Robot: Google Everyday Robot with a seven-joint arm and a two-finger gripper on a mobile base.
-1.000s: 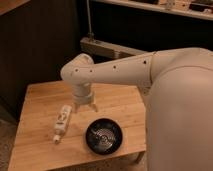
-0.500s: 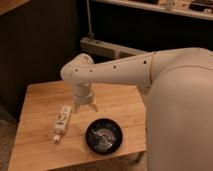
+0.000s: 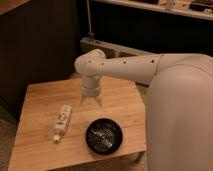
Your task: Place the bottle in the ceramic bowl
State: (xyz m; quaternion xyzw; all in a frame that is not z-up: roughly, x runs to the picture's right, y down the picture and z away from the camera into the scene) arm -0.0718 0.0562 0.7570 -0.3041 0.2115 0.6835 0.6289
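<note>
- The jaws stand spread wide and point straight down, with nothing between them; they hold nothing.
- The gripper hangs above the middle of the wooden table, clear of its surface, under a short round wrist.
- The bottle lies on its side on the table, below and to the left of the gripper in the camera view, apart from it and untouched.
- The bottle is white and slender; its long axis runs nearly front to back with a slight slant, the capped end toward the near left edge and the wider end toward the gripper. A label with dark marks shows on its upper half.
- The ceramic bowl sits upright near the table's front right corner, black and glossy, with pale swirl lines inside. Nothing lies in it.
- Bottle and bowl lie side by side, near each other but not touching; a strip of bare wood shows between them.
- The gripper is above the gap between them, farther back on the table than either.
- The white arm reaches in from the right, bends at a rounded elbow joint and turns down to the wrist.
- The robot's large white body fills the right side and leaves the table's right edge in view.
- Behind the table a dark wall rises.
</note>
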